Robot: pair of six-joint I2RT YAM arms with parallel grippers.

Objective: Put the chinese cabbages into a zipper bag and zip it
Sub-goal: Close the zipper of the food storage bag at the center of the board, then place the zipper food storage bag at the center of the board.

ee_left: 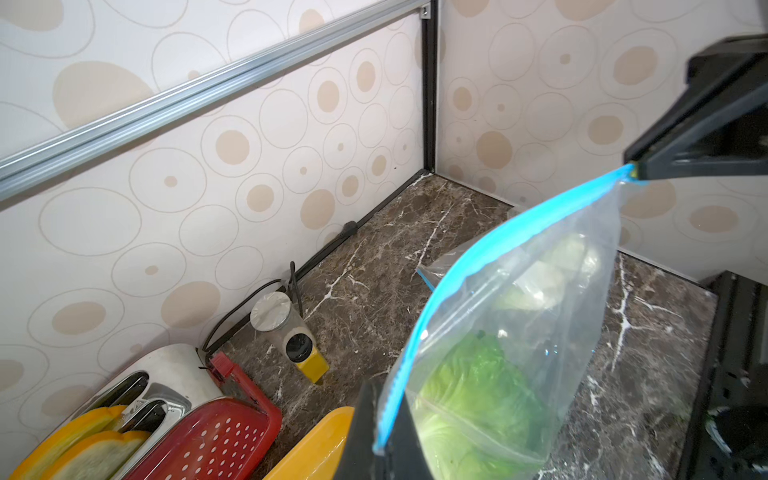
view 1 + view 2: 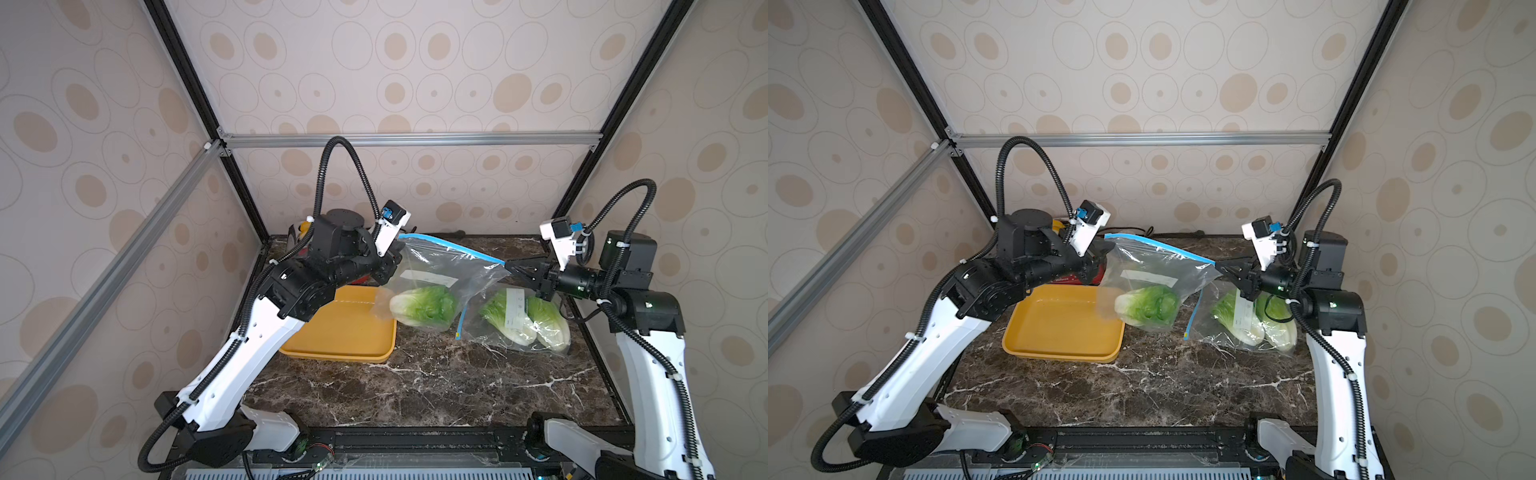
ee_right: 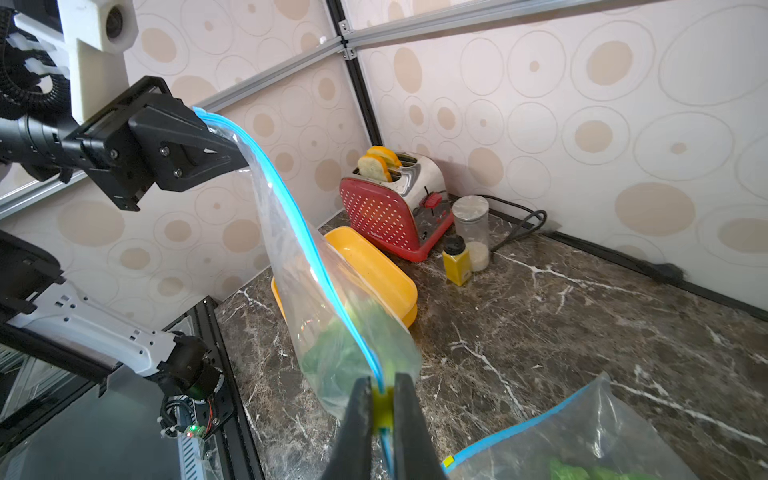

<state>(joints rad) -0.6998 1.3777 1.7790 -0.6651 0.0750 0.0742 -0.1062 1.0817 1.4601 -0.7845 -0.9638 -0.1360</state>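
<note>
- Three leafy green-and-white chinese cabbages are already bagged. One cabbage (image 2: 424,307) sits low in the clear plastic zipper bag (image 2: 440,266) strung up at the centre of both top views. The other two cabbages (image 2: 503,320) lie side by side in a second clear zipper bag (image 2: 478,332) on the table at lower right.
- We see the left gripper (image 3: 230,151) clamped on the strung-up bag's corner, at the upper-left end of its blue zip strip (image 3: 291,208).
- The right gripper (image 3: 382,395) is pinched tight on the small yellow slider (image 3: 383,409) at the strip's other end.
- Between them the strip reads as one unbroken line, so we judge this zip run to its end, or very nearly.
- We judge that lowering the bag and letting go is what remains. Whether the second bag is sealed we cannot tell.
- For room, the dark marble tabletop (image 2: 436,386) lies bare across the lower middle of the top views.
- The shallow yellow plastic tray (image 2: 345,332) sits just beside the hanging cabbage, at its lower left.
- The red and silver toaster (image 3: 386,216), glass jar (image 3: 471,224) and yellow bottle (image 3: 455,262) crowd the back corner.
- The second bag lies under the right arm, close to the table's right edge.
</note>
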